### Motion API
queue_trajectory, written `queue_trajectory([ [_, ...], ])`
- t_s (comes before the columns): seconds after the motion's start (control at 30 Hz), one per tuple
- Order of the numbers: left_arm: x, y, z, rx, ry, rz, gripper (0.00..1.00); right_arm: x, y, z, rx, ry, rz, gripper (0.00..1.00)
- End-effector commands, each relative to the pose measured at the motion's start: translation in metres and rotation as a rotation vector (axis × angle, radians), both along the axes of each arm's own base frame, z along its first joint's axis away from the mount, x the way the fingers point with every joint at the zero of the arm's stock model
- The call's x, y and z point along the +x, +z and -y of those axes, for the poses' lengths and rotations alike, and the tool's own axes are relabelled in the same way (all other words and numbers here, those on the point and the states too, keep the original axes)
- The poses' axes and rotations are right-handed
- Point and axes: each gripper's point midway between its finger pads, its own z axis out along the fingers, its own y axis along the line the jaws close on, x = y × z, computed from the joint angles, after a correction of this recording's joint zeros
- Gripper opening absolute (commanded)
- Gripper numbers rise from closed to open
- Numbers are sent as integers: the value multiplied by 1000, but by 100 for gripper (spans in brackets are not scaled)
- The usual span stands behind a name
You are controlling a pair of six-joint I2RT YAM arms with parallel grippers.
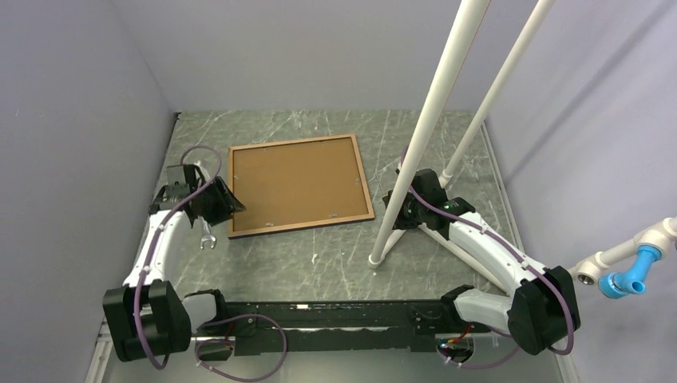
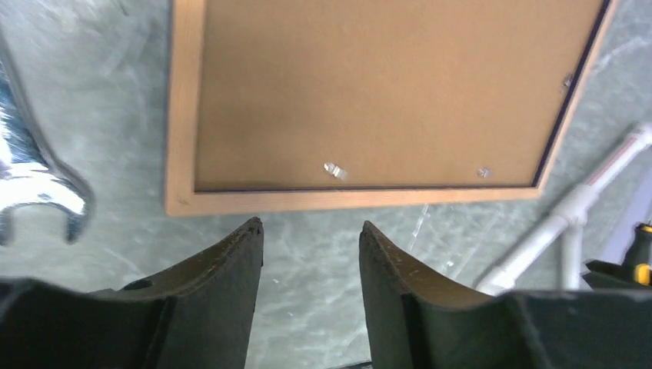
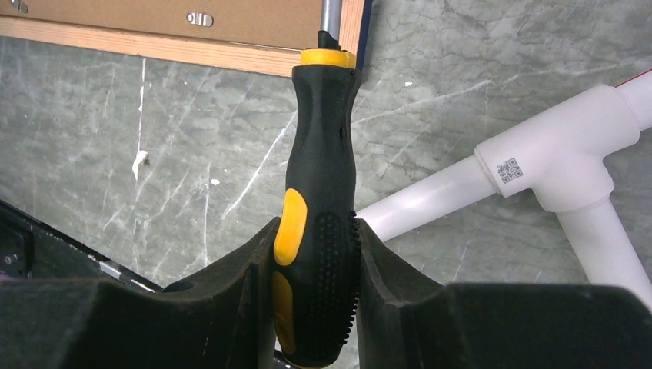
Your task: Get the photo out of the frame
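Rectangular picture frame (image 1: pixel 299 183) lying face-down mid grey marbled table (image 1: pixel 319 263), between arms. Brown backing board up, light wood rim, navy edge just showing. Longer side roughly left-right, right end skewed slightly away from arm bases. Small metal tabs (image 2: pixel 333 169) along near edge. Photo hidden.

Left gripper (image 2: pixel 311 231) spread, empty, just beside frame's left edge; silver open-ended wrench (image 1: pixel 206 237) nearby.

Right gripper (image 3: pixel 315 223) pinching black-and-yellow screwdriver handle (image 3: pixel 319 154), shaft at frame corner.
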Motion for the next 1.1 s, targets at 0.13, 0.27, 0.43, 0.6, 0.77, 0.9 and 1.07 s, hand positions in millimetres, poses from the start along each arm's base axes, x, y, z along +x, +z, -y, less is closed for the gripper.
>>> queue_trajectory([
  [0.13, -26, -9, 60, -474, 287, -142, 54, 7, 13, -3, 20, 2, 56, 0],
  [0.27, -34, -30, 54, -528, 538, -257, 61, 7, 16, -5, 32, 7, 61, 0],
  [0.43, -38, -43, 47, -498, 674, -395, 63, 6, 16, -1, 14, 2, 70, 0],
  [0.6, -36, -59, 47, -534, 764, -448, 61, 4, 8, -2, 16, 5, 56, 0],
  [0.77, -32, -73, 37, -513, 861, -453, 57, 5, 7, -2, 18, 5, 56, 0],
  [0.9, -27, -82, 29, -475, 903, -456, 56, 5, 6, -1, 6, 5, 54, 0],
  [1.07, -31, -97, 22, -420, 951, -489, 50, 5, 5, -1, 7, 2, 50, 0],
])
